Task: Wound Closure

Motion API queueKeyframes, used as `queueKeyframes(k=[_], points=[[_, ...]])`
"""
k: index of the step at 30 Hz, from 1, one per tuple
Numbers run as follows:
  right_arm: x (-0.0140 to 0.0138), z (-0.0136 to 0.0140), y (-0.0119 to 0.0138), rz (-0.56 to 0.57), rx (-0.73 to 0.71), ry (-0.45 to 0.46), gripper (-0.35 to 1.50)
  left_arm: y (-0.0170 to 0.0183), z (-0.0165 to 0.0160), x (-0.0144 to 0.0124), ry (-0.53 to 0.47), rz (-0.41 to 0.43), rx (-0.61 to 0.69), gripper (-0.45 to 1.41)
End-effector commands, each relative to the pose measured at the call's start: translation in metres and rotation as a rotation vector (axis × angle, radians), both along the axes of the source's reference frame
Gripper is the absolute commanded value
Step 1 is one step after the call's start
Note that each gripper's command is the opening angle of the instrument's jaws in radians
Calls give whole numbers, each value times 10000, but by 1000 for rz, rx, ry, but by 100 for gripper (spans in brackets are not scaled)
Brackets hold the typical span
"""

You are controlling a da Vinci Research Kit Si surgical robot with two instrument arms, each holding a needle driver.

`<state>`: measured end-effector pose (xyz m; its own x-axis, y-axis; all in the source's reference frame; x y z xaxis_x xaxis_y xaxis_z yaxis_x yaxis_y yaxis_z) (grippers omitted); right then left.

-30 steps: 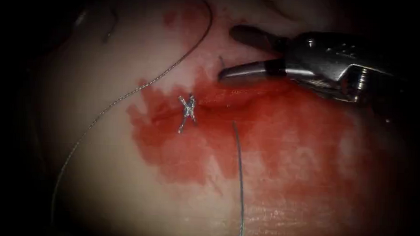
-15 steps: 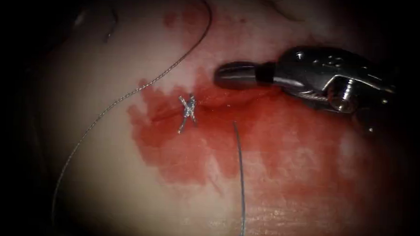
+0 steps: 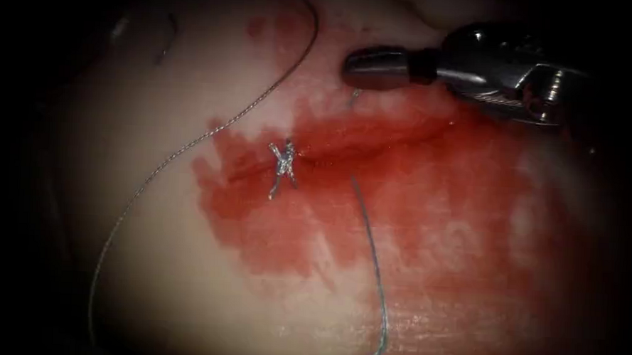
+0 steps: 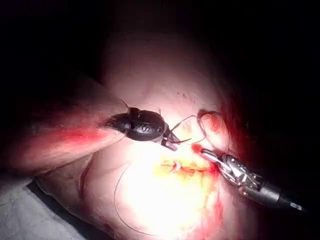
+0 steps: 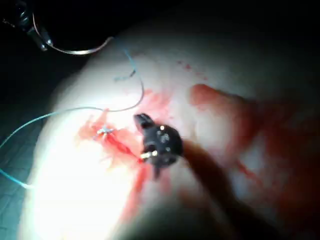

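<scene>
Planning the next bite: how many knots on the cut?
1: the knot near the cut's left end; red fluid may hide others. Left tool holds the needle, out of the tissue; right tool shut, hold unclear.

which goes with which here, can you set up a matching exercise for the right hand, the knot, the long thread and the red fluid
Things:
1. right hand
2. knot
3. long thread
4. red fluid

Places or states:
a. sits across the cut
b. curves over pale tissue at the endoscope view's left
c. jaws closed, at the endoscope view's upper right
d. spread over the tissue around the cut

Pairs: 1-c, 2-a, 3-b, 4-d
</scene>
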<state>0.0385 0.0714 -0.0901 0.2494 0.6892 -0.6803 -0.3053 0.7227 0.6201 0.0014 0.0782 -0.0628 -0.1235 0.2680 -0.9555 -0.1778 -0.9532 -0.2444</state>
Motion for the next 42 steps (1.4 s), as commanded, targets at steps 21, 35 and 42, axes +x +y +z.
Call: queueKeyframes(k=[21,35,42], points=[[20,-23,25,-4,-20,20,-35,13,-2,21,59,-42,8,-35],[24,-28,30,-8,-29,26,-35,17,-25,52,247,-130,46,-35],[33,-29,29,-8,-27,31,-35,12,1,43,348,-135,45,-35]])
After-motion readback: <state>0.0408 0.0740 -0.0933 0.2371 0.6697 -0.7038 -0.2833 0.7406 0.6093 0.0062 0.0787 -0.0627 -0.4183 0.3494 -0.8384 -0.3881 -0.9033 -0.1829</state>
